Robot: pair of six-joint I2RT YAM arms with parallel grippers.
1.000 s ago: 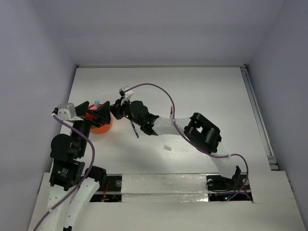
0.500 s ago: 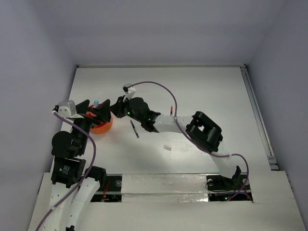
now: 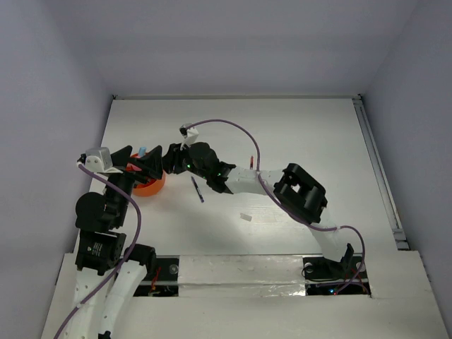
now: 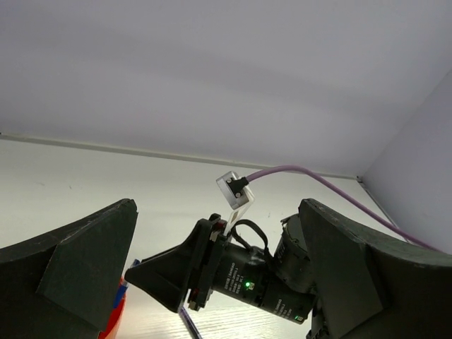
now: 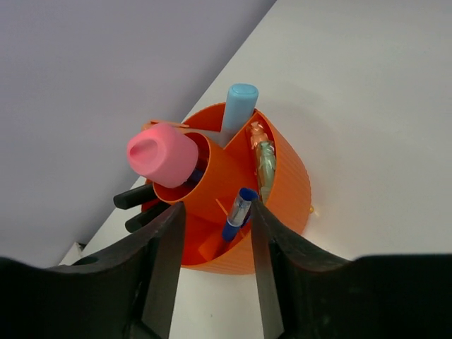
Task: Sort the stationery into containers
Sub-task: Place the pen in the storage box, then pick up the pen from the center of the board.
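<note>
1. At the left of the top view we see one left gripper (image 3: 136, 164), jaws wide apart and empty.
2. Beside it, one pot (image 5: 282, 176) holds one pink-capped tube (image 5: 162, 154), one pale blue cap (image 5: 240, 102) and one blue pen (image 5: 239, 210).
3. One right gripper (image 5: 217, 212) is over the pot, jaws apart.
4. At centre, one pen (image 3: 197, 189) and one white bit (image 3: 245, 217) lie on the table (image 3: 304, 127).

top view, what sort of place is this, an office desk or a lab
Likely a robot lab test cell, not an office: a white table boxed in by plain walls, left arm and right arm bolted at its near edge, one orange pot of pens.
</note>
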